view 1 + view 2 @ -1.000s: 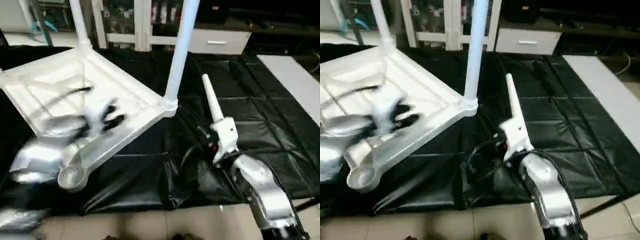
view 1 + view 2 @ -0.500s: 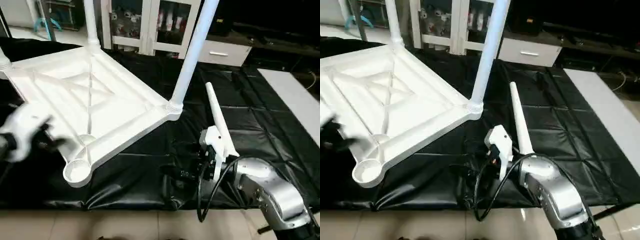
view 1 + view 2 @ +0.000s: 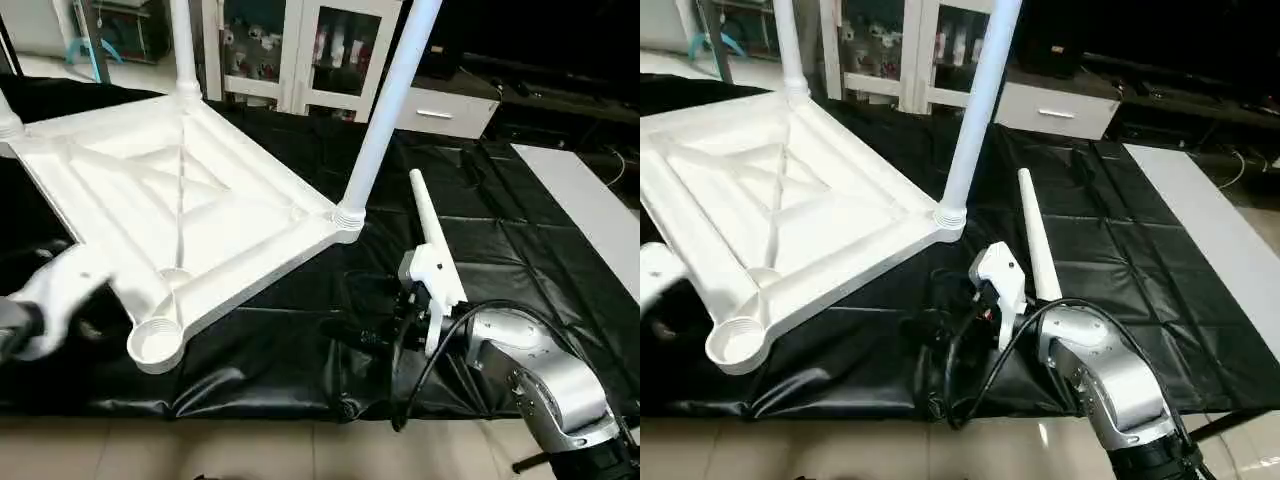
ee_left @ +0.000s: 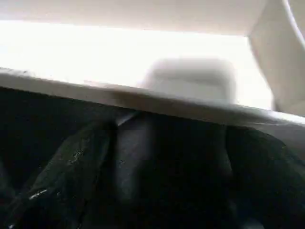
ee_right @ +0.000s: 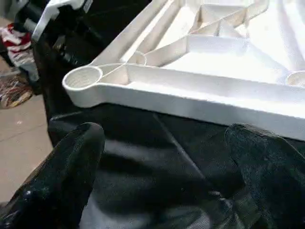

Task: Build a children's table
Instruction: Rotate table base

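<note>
Near edge: right gripper, fingers spread wide and empty, low over the black sheet. Left gripper at the tabletop's near left rim, fingers spread. Centre: tabletop lying underside up on the sheet, X-ribs exposed, its nearest corner socket empty. A loose leg lies on the sheet beside the right arm. Farther corners: upright legs seated in their sockets.
</note>
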Controlling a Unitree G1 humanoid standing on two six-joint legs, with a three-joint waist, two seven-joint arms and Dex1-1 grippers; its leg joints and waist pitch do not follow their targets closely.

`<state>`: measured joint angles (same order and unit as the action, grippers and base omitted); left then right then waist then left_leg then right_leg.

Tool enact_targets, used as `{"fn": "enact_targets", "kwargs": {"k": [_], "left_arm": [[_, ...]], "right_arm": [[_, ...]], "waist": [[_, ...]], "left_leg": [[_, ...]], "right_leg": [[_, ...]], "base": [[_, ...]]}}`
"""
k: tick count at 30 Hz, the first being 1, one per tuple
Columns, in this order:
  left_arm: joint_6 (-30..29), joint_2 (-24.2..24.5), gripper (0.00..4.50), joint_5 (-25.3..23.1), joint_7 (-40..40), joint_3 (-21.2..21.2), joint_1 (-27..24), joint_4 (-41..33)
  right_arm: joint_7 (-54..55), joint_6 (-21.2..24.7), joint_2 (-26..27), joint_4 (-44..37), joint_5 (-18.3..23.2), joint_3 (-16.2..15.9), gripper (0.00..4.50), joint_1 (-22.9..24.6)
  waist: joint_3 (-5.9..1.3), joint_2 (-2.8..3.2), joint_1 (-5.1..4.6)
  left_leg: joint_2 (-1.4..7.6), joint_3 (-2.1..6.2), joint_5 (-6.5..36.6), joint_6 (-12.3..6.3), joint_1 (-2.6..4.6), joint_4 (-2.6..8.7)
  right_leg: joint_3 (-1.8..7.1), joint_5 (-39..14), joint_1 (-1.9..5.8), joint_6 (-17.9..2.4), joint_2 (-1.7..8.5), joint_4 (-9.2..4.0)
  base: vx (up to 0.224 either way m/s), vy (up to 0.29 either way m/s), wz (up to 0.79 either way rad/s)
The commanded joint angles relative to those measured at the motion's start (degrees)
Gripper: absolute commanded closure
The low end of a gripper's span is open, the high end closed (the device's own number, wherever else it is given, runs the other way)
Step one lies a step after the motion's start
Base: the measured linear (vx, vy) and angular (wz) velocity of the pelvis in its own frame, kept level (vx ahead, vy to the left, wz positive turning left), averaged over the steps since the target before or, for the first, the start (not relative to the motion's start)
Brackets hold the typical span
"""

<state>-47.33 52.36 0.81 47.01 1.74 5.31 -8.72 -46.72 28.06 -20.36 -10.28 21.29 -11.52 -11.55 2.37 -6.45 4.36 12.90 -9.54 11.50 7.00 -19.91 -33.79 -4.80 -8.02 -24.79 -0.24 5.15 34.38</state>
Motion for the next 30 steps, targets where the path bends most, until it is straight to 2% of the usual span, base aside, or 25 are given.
{"fn": "enact_targets", "kwargs": {"k": [1,2,3,4,6,7,8,9,12,14,16,17,19,20,21,22,23,24,27,29,30], "left_arm": [[-0.5,-2.1,0.03,1.1,0.2,-3.0,1.1,-1.4],[-1.0,-4.3,0.03,1.7,-0.3,-4.2,3.1,-1.8],[-1.0,-4.5,0.03,1.8,-0.3,-4.4,3.3,-1.8],[-1.1,-6.0,0.03,1.9,-0.5,-5.4,4.9,-1.6],[-0.7,-8.1,0.03,1.7,-0.7,-7.8,7.3,-0.9],[-0.2,-9.7,0.03,1.3,-1.0,-9.3,8.8,0.0],[0.1,-11.2,0.03,1.0,-1.3,-10.3,9.9,0.8],[0.9,-12.8,0.03,0.6,-1.8,-11.4,11.1,1.9],[4.4,-17.0,0.03,-1.7,-4.4,-13.5,14.3,7.2],[7.4,-21.5,0.03,-2.9,-8.1,-13.8,17.3,13.0],[9.3,-24.3,0.03,-3.9,-11.0,-14.0,19.8,17.7],[11.2,-25.7,0.03,-5.2,-13.2,-14.7,22.0,21.5],[11.4,-25.9,0.03,-5.7,-14.0,-15.3,22.9,22.7],[11.3,-25.5,0.03,-6.0,-13.9,-16.0,23.6,22.7],[11.3,-25.5,0.03,-6.0,-13.9,-16.0,23.6,22.7],[11.3,-25.3,0.03,-6.0,-13.8,-16.2,23.8,22.6],[11.0,-24.3,0.03,-5.4,-11.1,-16.4,23.2,20.3],[11.0,-23.4,0.03,-4.6,-8.7,-16.6,22.4,18.1],[11.1,-20.7,0.03,-1.9,-1.9,-17.1,19.9,12.2],[12.4,-17.5,0.03,1.2,3.8,-17.6,17.5,7.1],[12.2,-15.8,0.03,2.7,6.3,-17.8,16.6,4.7]], "right_arm": [[1.7,-0.7,-0.2,0.5,-1.2,2.1,0.06,-0.3],[2.7,-0.8,0.1,0.3,-1.4,2.6,0.06,0.0],[2.8,-0.8,0.1,0.3,-1.4,2.6,0.06,0.0],[3.3,-0.8,0.2,0.1,-1.5,2.9,0.06,0.3],[4.3,-0.9,0.6,-0.1,-1.6,3.4,0.06,0.6],[5.0,-0.9,0.9,-0.1,-1.7,3.7,0.06,0.8],[5.5,-1.1,1.0,-0.1,-1.8,3.8,0.06,0.9],[6.1,-1.3,1.0,-0.1,-2.0,3.9,0.06,0.9],[7.0,-1.5,1.1,0.1,-2.1,4.0,0.06,0.8],[7.4,-1.5,1.2,0.1,-2.2,4.2,0.06,0.7],[7.7,-1.5,1.4,0.1,-2.4,4.2,0.06,0.7],[7.9,-1.5,1.4,0.0,-2.6,4.2,0.06,0.7],[8.0,-1.4,1.5,-0.1,-2.7,4.2,0.06,0.7],[8.0,-1.3,1.3,-0.7,-2.7,4.2,0.06,1.1],[8.0,-1.3,1.3,-0.7,-2.7,4.2,0.06,1.1],[8.1,-1.3,1.2,-0.9,-2.6,4.2,0.06,1.2],[8.3,-1.2,0.7,-1.5,-2.3,4.3,0.06,1.7],[8.3,-1.1,0.5,-1.8,-2.1,4.5,0.06,2.1],[8.2,-1.0,-0.1,-2.2,-1.9,4.9,0.06,2.7],[8.1,-1.0,-0.5,-2.5,-1.8,5.2,0.06,3.2],[8.0,-1.1,-0.8,-2.6,-1.7,5.3,0.06,3.3]], "waist": [[-2.56,2.63,-0.11],[-2.62,3.12,0.34],[-2.7,2.95,0.39],[-2.77,3.12,0.57],[-2.78,3.05,0.65],[-2.76,3.33,0.64],[-2.64,2.99,0.59],[-2.59,3.19,0.65],[-2.66,3.02,0.49],[-2.73,2.64,0.26],[-2.91,2.42,0.34],[-2.86,2.76,0.36],[-2.88,2.57,0.3],[-2.89,2.53,0.13],[-2.93,2.82,-0.11],[-2.92,2.67,-0.22],[-3.0,2.8,-0.25],[-3.21,3.04,-0.29],[-3.19,3.2,-0.6],[-3.14,3.4,-0.86],[-3.14,3.4,-0.86]], "left_leg": [[0.12,-0.12,19.7,1.82,0.55,4.92],[0.09,-0.12,19.3,1.87,0.65,4.87],[0.13,-0.27,19.2,1.88,0.81,4.78],[0.09,-0.31,18.7,1.99,0.96,4.65],[0.0,-0.44,18.2,1.91,0.77,4.64],[-0.02,-0.32,18.3,2.06,0.68,4.66],[-0.12,-0.31,19.3,1.99,0.54,4.59],[-0.22,-0.25,20.2,1.93,0.57,4.52],[-0.3,-0.02,20.3,1.66,0.16,4.49],[-0.6,-0.09,20.5,0.99,0.14,4.12],[-0.59,0.01,18.8,0.71,-0.24,4.01],[-0.64,0.16,18.4,0.52,-0.39,4.01],[-0.66,0.25,18.4,0.44,-0.37,3.9],[-0.68,0.46,18.3,0.5,-0.59,3.97],[-0.56,0.62,18.1,0.62,-0.71,4.05],[-0.55,0.62,18.0,0.57,-0.76,4.02],[-0.47,0.64,17.5,0.59,-0.69,4.01],[-0.21,0.68,16.3,0.74,-0.5,4.03],[0.03,0.57,14.3,1.07,-0.7,4.2],[-0.06,0.32,13.5,1.1,-0.64,4.12],[-0.06,0.32,13.5,1.1,-0.64,4.12]], "right_leg": [[2.5,-19.9,2.54,-7.3,1.86,-4.02],[2.57,-20.2,2.52,-7.2,1.88,-3.96],[2.6,-19.6,2.39,-7.4,1.81,-4.09],[2.62,-18.4,2.32,-7.8,1.82,-3.93],[2.68,-16.5,2.43,-8.5,1.54,-3.73],[2.73,-16.7,2.5,-8.4,1.54,-3.59],[2.83,-18.8,2.48,-7.8,1.48,-3.85],[2.92,-21.1,2.38,-7.0,1.5,-4.09],[2.83,-24.4,2.69,-5.4,1.65,-4.5],[2.61,-28.0,2.47,-3.0,1.49,-5.29],[2.56,-27.8,2.73,-2.6,1.63,-5.11],[2.41,-29.6,2.75,-1.5,1.72,-5.39],[2.36,-30.5,2.67,-1.1,1.76,-5.59],[2.27,-31.0,2.88,-0.9,1.73,-5.53],[2.28,-30.1,2.96,-1.3,1.77,-5.45],[2.25,-29.8,2.96,-1.5,1.73,-5.42],[2.35,-28.5,2.9,-2.3,1.76,-5.24],[2.62,-24.7,2.94,-3.8,1.83,-4.75],[2.85,-16.8,3.28,-7.8,1.53,-3.45],[2.98,-12.8,3.4,-9.8,1.34,-3.03],[2.98,-12.8,3.4,-9.8,1.34,-3.03]], "base": [[0.0,0.0,0.0],[0.0,0.0,0.0],[0.0,0.0,0.0],[0.0,0.0,0.0],[0.0,0.0,0.0],[0.0,0.0,0.0],[0.0,0.0,0.0],[0.0,0.0,0.0],[0.0,0.0,0.0],[0.0,0.0,0.0],[0.0,0.0,0.0],[0.0,0.0,0.0],[0.0,0.0,0.0],[0.0,0.0,0.0],[0.0,0.0,0.0],[0.0,0.0,0.0],[0.0,0.0,0.0],[0.0,0.0,0.0],[0.0,0.0,0.0],[0.0,0.0,0.0],[0.0,0.0,0.0]]}}
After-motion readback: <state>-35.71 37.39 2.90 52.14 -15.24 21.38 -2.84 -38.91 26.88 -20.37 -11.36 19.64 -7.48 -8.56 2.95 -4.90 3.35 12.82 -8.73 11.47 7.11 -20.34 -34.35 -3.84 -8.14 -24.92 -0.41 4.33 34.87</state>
